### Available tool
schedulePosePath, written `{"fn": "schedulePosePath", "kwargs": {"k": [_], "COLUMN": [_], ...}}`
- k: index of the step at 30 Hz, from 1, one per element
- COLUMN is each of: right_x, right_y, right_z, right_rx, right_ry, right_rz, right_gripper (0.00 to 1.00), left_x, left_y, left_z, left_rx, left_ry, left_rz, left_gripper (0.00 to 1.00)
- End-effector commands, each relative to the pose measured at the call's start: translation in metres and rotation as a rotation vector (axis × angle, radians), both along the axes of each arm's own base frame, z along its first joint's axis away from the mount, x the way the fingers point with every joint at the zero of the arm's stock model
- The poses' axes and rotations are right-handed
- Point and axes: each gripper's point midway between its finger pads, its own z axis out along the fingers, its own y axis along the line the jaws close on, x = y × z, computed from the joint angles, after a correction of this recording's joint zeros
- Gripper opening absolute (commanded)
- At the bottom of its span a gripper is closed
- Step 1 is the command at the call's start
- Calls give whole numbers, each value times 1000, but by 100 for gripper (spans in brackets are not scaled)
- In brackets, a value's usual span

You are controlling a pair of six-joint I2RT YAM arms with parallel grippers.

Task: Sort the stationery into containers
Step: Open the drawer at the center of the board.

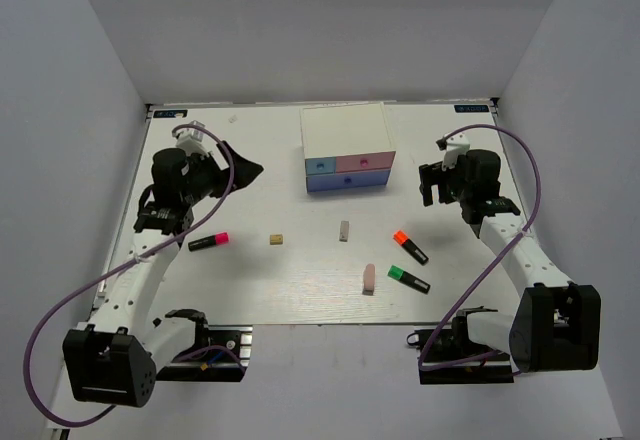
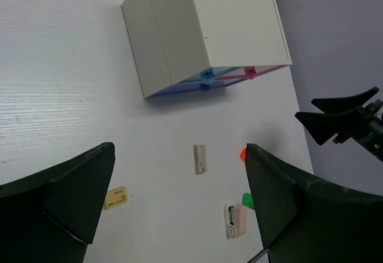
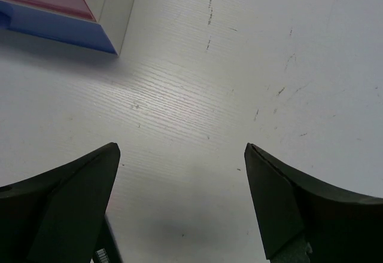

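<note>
The white-topped drawer box (image 1: 343,128) stands at the back centre, its light blue (image 1: 320,164), pink (image 1: 365,161) and periwinkle (image 1: 348,181) fronts shut. On the table lie a pink-capped highlighter (image 1: 208,241), a tan eraser (image 1: 276,240), a grey eraser (image 1: 344,231), a pinkish-beige eraser (image 1: 369,278), an orange-red-capped highlighter (image 1: 410,246) and a green-capped one (image 1: 408,278). My left gripper (image 1: 235,165) hovers open and empty left of the box; its wrist view shows the box (image 2: 206,30) and grey eraser (image 2: 200,158). My right gripper (image 1: 435,188) hangs open and empty right of the box, above bare table (image 3: 197,95).
Grey walls close in the table on the left, back and right. The box's periwinkle corner (image 3: 60,30) shows at the top left of the right wrist view. Both arms' purple cables loop out over the table's side edges.
</note>
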Motion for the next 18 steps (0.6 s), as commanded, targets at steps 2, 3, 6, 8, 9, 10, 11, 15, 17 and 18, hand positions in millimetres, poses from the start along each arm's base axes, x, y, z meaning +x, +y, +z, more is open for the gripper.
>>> {"fn": "schedulePosePath", "kwargs": {"k": [2,3,6,8,9,10,11,15,17,18], "right_x": [8,8,3,-1,-3,-4,-6,-5,-14,-13], "right_y": [1,3,5,7,7,7,7,-6,-12,-14], "right_z": [22,24,20,19,18,17,17,9,-2,-6], "right_rx": [-18,-21,-39,-62,-68,-80,-84,-137,-168,-191], "right_ry": [-53,-58,-38,-38,-32,-32,-26,15,87,102], "right_rz": [22,31,77,117,126,140,141,95,86,92], "right_gripper": [90,90,90,90,90,90,90,90,90,90], "left_x": [-1,-1,3,3,6,7,7,6,7,4], "left_y": [-30,-34,-53,-70,-73,-78,-88,-114,-123,-134], "left_z": [0,-5,-8,-2,-3,-11,-9,-21,-23,-26], "left_rx": [-33,-28,-10,-3,8,20,30,74,84,94], "left_ry": [6,18,27,17,17,41,35,59,55,60], "left_rz": [-89,-92,-120,-150,-140,-144,-153,-170,-158,-177], "left_gripper": [99,99,99,99,99,99,99,99,99,97]}}
